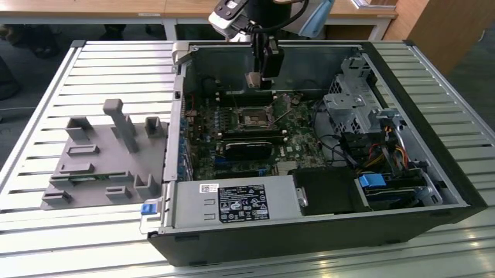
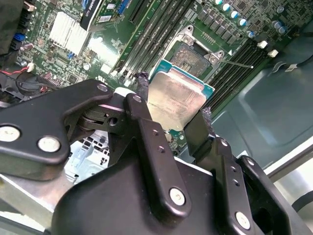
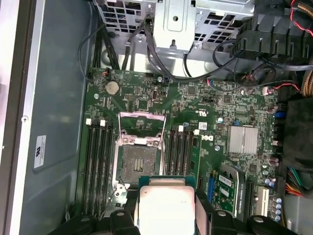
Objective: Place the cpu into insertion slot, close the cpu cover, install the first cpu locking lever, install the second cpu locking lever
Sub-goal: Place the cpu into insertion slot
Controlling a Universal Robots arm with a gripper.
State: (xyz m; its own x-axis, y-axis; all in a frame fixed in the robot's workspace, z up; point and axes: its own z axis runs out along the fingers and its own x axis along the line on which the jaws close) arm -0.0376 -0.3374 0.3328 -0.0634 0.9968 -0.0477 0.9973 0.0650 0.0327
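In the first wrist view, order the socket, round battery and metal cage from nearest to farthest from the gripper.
1. Socket, just ahead of the gripper holding the chip.
2. Round battery, beyond the socket.
3. Metal cage, beyond the battery.

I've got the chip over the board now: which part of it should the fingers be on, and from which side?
Best on its two opposite thin edges, coming from above its flat silver top. The chip is a thin flat square, so only the edges offer purchase. The fingers clamp it that way now, near the open socket.
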